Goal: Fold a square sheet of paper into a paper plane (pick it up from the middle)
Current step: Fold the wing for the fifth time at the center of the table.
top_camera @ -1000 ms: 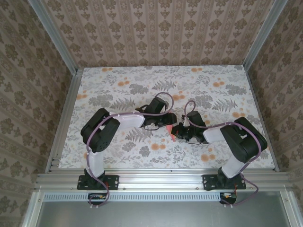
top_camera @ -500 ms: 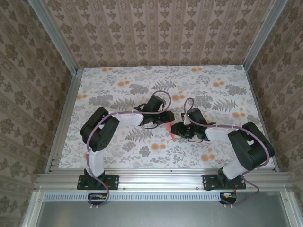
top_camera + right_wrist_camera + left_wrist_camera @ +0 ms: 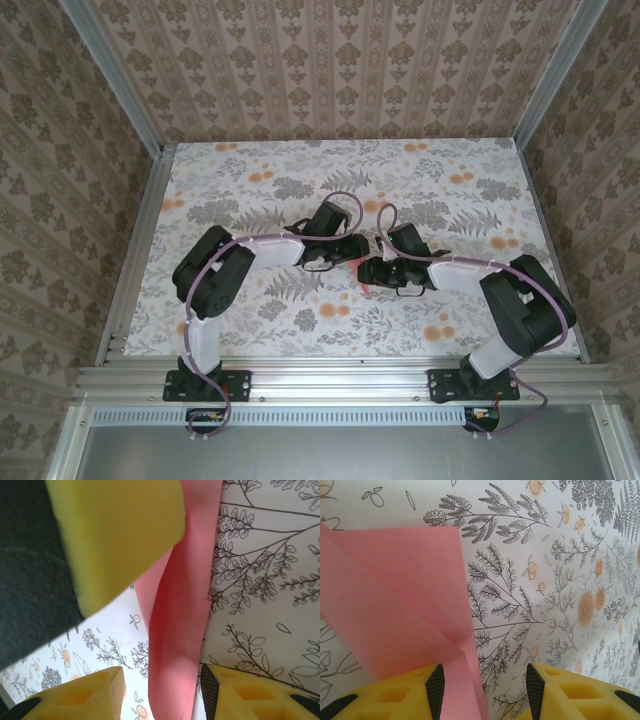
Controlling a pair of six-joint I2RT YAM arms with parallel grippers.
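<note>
Step in hand, as we judge it, is a fold midway through the plane. The paper (image 3: pixel 395 580) lies on the table (image 3: pixel 555 560) at its middle, between both arms, already doubled. In the left wrist view one layer sits over another with a slanted fold line across it. It is not yet a dart.

To do it well, we think one gripper should pin the flat layers near the fold while the other takes the loose flap by its edge. Lift low, carry the flap over and match the edges before pressing. Then run along the fold, or the crease goes crooked and the nose ends up off centre. Paper is thin, so a hard pull would probably drag or tear it. A grip too close to the other arm risks fingers colliding, since the two sit just beside each other.

Jaws:
- **left gripper (image 3: pixel 485 682):** Spread, with bare table showing in the gap. The paper edge runs by its left finger and nothing is pinched. We cannot tell if that finger presses on the sheet.
- **right gripper (image 3: pixel 161 680):** Also spread. A strip of paper runs up between its fingers, close to the right-hand one, and is not clamped.
- **yellow pad (image 3: pixel 120 535):** It sits just above the strip in the right wrist view, and we take it for the left arm's. Contact is unclear.
</note>
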